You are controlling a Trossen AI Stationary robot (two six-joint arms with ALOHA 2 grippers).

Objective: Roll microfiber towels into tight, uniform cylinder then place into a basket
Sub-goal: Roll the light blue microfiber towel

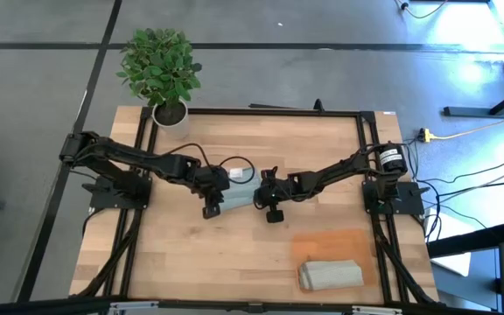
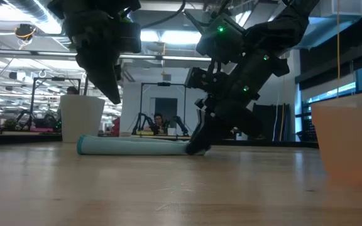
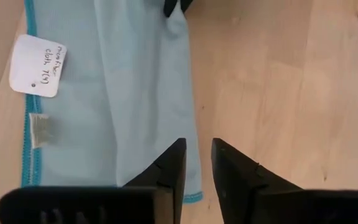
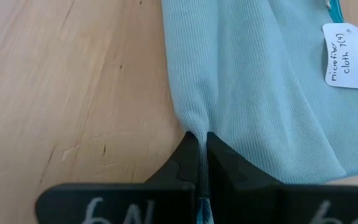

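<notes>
Pale blue-grey microfiber towel lies mid-tabletop, long axis running arm to arm. Right gripper pinches its edge fold. Left gripper, fingers slightly parted, hovers above opposite end, nearer for rolling.

White tag on blue towel reads "microfiber cloth 7(4)"

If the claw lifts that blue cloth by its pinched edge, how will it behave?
Probably floppy: the blue cloth puckers into fine folds where the right claw pinches it. Likely light, since it lies thin and flat on the table. Its unpinched part would likely drape or drag rather than hold shape.
</notes>
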